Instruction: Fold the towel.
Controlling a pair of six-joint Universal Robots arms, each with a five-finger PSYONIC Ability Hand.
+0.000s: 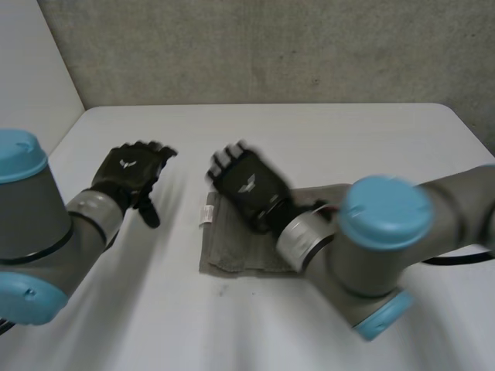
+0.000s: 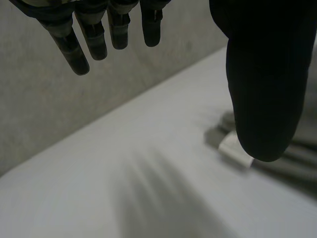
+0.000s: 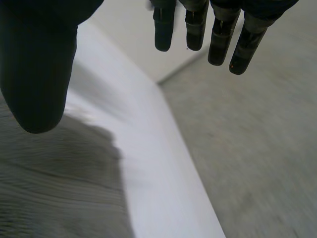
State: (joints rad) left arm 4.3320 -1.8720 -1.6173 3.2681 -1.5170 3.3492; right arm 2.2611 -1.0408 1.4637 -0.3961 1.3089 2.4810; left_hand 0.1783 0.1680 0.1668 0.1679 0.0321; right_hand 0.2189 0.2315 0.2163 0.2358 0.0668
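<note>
1. Head view: a grey towel (image 1: 232,251) lies on the white table (image 1: 348,147) as a compact rectangle, apparently layered, with a white label (image 1: 207,213) at its left edge; the right arm (image 1: 371,239) hides its right part. The right hand (image 1: 249,188) hovers over the towel's far left corner. The left hand (image 1: 130,174) hangs over bare table just left of the towel, apart from it
2. Left wrist view: fingers (image 2: 99,39) straight and slightly spread, thumb (image 2: 265,89) well apart from them, nothing held; the label and towel edge lie just beside the thumb
3. Right wrist view: fingers straight, thumb wide of them, nothing held; the towel lies below the thumb, bare table below the fingers
4. Judgement: both hands are free of the cloth, so this is a pause between folds or the close of the task. If 1 more fold is wanted, a hand must descend to an edge, most readily the label edge, pinch it and carry it across
</note>
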